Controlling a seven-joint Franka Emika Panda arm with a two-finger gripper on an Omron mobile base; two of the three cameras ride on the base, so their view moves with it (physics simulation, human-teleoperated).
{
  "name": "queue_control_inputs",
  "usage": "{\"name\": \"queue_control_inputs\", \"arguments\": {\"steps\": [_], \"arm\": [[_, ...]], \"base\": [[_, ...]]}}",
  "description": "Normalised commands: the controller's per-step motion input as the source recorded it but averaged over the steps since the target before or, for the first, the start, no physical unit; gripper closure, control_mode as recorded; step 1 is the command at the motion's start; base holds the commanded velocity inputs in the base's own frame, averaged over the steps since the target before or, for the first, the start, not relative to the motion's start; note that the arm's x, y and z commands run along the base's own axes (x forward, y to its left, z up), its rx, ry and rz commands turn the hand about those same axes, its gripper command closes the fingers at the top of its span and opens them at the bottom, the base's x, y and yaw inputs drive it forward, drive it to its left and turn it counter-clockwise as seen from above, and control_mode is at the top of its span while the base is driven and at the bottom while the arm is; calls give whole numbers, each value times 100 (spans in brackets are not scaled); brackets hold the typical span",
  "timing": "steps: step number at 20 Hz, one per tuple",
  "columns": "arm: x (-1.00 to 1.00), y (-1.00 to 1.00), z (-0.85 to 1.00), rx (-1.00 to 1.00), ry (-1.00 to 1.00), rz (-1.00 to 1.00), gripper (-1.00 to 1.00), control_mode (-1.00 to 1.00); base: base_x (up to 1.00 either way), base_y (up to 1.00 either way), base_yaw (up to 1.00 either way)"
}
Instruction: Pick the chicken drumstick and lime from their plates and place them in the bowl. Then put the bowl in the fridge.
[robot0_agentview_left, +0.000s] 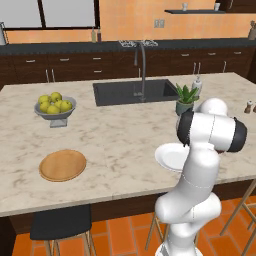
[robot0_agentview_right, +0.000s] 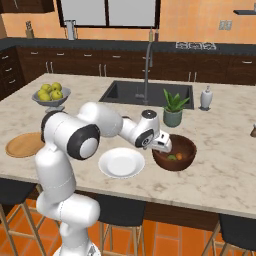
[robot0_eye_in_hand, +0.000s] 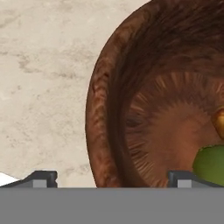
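Note:
The dark reddish-brown bowl (robot0_agentview_right: 186, 145) stands on the island counter, right of the white plate (robot0_agentview_right: 121, 163). In it lie the lime (robot0_agentview_right: 171, 157) and the orange-brown chicken drumstick (robot0_agentview_right: 179, 156). My gripper (robot0_agentview_right: 165, 148) is at the bowl's left rim. In the hand view the gripper (robot0_eye_in_hand: 113, 177) is open and straddles the bowl's rim (robot0_eye_in_hand: 98, 113), one fingertip (robot0_eye_in_hand: 41, 177) outside and the other inside near the lime (robot0_eye_in_hand: 212, 164). The drumstick (robot0_eye_in_hand: 218, 122) peeks in at the right edge. The tan wooden plate (robot0_agentview_left: 62, 165) and the white plate (robot0_agentview_left: 170, 156) both look bare. The fridge is out of view.
A grey footed fruit bowl (robot0_agentview_right: 51, 95) with yellow-green fruits stands at the far left. A potted plant (robot0_agentview_right: 173, 107) is just behind the wooden bowl, a soap dispenser (robot0_agentview_right: 206, 97) beside it. The sink (robot0_agentview_right: 147, 92) with its tall tap lies beyond. Stools stand under the counter's near edge.

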Motion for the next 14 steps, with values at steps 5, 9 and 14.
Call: {"name": "queue_control_inputs", "arguments": {"steps": [5, 9, 14], "arm": [[1, 0, -3, 0, 0, 0, 100, -100], [0, 0, 0, 0, 0, 0, 100, -100], [1, 0, 44, -1, -1, 0, 100, -100]], "base": [[0, 0, 0], [0, 0, 0], [0, 0, 0]]}}
